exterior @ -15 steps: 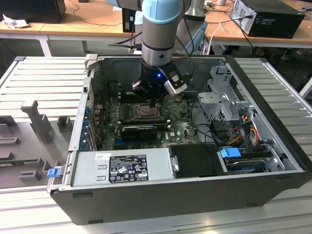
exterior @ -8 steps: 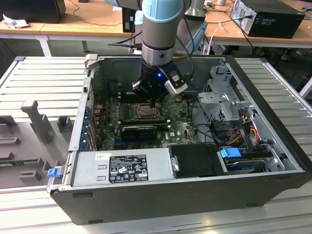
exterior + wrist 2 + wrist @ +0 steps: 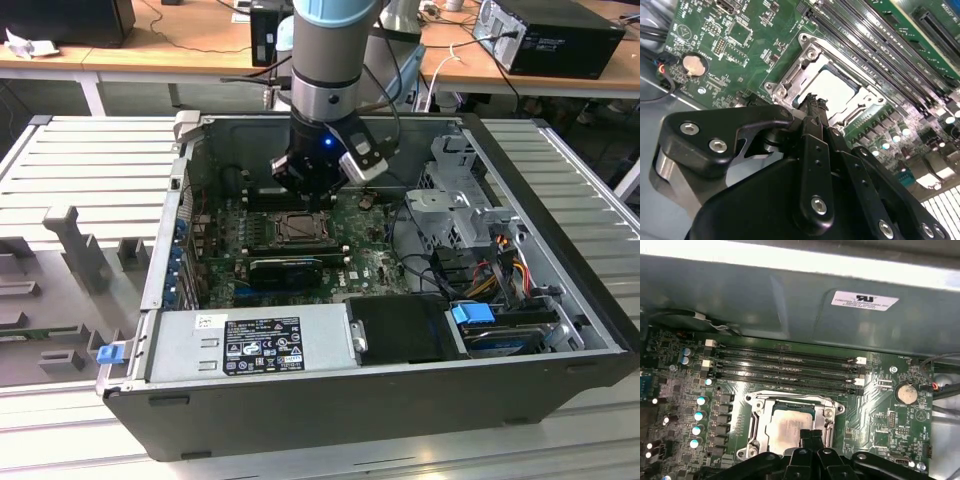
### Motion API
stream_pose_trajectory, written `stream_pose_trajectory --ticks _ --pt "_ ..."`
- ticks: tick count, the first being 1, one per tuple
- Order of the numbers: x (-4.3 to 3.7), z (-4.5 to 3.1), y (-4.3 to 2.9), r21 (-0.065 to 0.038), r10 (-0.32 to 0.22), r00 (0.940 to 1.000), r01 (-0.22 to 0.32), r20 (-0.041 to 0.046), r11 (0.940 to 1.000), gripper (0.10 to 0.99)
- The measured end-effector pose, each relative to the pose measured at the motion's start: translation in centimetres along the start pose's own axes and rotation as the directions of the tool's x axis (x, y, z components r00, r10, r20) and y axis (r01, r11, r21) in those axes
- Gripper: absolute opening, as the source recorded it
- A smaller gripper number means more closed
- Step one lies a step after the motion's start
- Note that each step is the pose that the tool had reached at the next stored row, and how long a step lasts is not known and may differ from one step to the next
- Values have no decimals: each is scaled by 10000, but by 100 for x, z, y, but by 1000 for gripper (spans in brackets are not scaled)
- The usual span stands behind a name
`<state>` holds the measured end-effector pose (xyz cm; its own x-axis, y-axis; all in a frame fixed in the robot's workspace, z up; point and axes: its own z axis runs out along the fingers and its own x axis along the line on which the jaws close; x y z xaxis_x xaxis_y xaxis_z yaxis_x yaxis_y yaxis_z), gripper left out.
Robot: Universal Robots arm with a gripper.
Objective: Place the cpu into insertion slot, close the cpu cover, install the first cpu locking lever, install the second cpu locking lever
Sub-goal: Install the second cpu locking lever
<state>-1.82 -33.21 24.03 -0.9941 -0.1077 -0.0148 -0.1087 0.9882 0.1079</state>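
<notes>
the gripper [image 3: 811,436] hangs over the insertion slot [image 3: 297,228] in the middle of the green motherboard [image 3: 880,410] inside the open computer case [image 3: 560,250], its two black fingers [image 3: 815,112] pressed together with nothing between them. the cpu [image 3: 787,427] lies flat in the slot, its pale metal top showing through the window of the cpu cover [image 3: 757,412], which is folded down around it. in both wrist views the fingertips sit just above the near edge of the chip; whether they touch it i cannot tell.

Grey slatted bench [image 3: 80,160]; open computer case [image 3: 560,250] on it
</notes>
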Motion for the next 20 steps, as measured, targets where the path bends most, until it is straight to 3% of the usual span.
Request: stream_pose_trajectory --ticks 4,14,18,20 --pt "5 -6 -36 1 3 10000 -3 0 10000 106" --pt "29 -27 -255 1 3 10000 -3 0 10000 106" --pt "46 -37 -413 1 3 10000 -3 -1 10000 106" --pt "49 -38 -439 0 3 10000 -3 0 10000 106"
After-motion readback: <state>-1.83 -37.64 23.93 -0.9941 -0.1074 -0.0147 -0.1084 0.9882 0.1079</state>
